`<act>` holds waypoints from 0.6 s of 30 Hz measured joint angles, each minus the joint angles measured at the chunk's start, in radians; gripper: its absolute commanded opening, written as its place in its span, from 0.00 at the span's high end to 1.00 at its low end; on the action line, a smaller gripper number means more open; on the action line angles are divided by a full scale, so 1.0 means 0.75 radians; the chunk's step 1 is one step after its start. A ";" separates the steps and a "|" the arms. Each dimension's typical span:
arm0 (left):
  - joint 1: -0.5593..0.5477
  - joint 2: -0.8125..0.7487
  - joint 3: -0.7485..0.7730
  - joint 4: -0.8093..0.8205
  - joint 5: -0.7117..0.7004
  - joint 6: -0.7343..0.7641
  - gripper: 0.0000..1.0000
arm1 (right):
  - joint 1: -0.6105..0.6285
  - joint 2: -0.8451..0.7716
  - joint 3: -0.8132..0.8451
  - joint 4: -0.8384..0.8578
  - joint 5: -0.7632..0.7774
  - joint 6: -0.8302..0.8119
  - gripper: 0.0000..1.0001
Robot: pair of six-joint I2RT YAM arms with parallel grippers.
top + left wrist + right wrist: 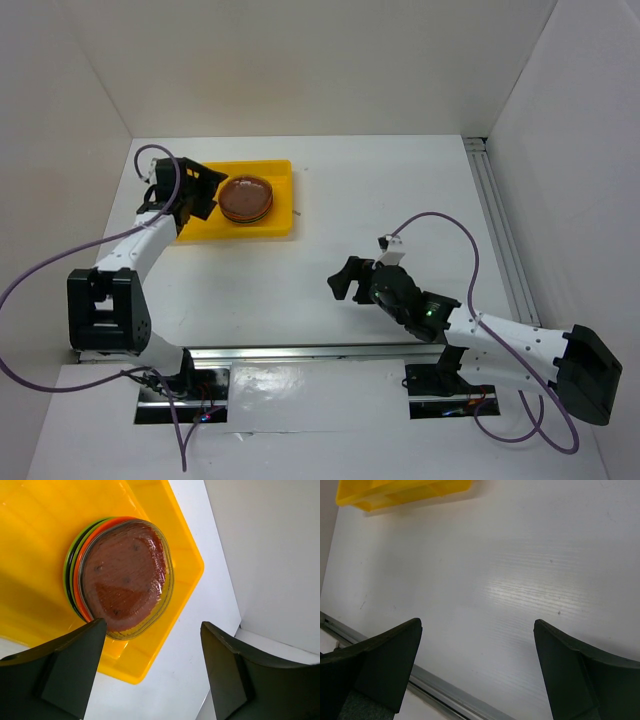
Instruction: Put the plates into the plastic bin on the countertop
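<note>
The plates (246,198) sit as one nested stack in the plastic bin (275,228), which lies near the far left corner of the countertop (400,190). The stack fills the end of the bin that faces the table's right edge. On top is a translucent smoky plate, brownish because of the orange one under it, and orange and lime green rims peek out on one side. I see no plate outside the bin in any view, so I judge the task essentially done.

I expect these to be light, thin, stiff plastic with a smooth and probably slippery face. They look unlikely to break but likely to skid or stick together when nested. If I had to lift one, I would pinch its raised rim. The top plate's rim hangs slightly past the stack toward the bin wall, and that is the easiest place to bite.

The left gripper (190,190) hovers over the bin beside the stack, fingers spread and empty. The right gripper (348,280) hangs over bare countertop toward the front edge near the metal rail (300,351), also spread and holding nothing.

I can read no brand, label or writing on the plates or the bin. The top plate shows only a few dark specks.
</note>
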 measured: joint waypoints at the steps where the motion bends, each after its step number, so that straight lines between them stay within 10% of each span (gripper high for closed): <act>1: 0.000 -0.012 -0.001 -0.018 -0.002 -0.002 0.09 | 0.000 -0.002 0.000 0.000 0.000 0.003 0.00; 18: -0.145 -0.632 -0.072 -0.522 0.195 0.492 0.00 | 0.010 -0.010 0.388 -0.401 0.172 -0.195 0.00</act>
